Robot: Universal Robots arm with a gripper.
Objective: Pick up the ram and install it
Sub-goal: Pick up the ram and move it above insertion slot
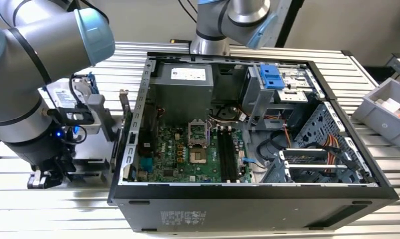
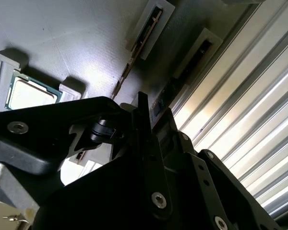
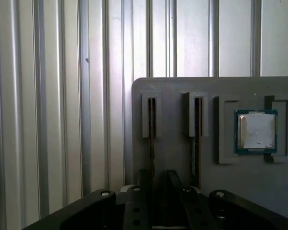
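The ram (image 3: 152, 120), a thin flat stick, stands on edge in a narrow slot of the matte grey tray (image 3: 177, 86) on the ribbed aluminium worktop (image 3: 53, 96). A second stick (image 3: 197, 129) fills the neighbouring slot, and a square silver chip (image 3: 256, 131) sits in its own recess. The black gripper (image 3: 158, 176) is at the ram's end; it has not closed on it.

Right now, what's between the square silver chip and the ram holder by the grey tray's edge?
In the first wrist view, the other ram holder, a ram stick edge-on inside, sits between the chip and the edge holder.
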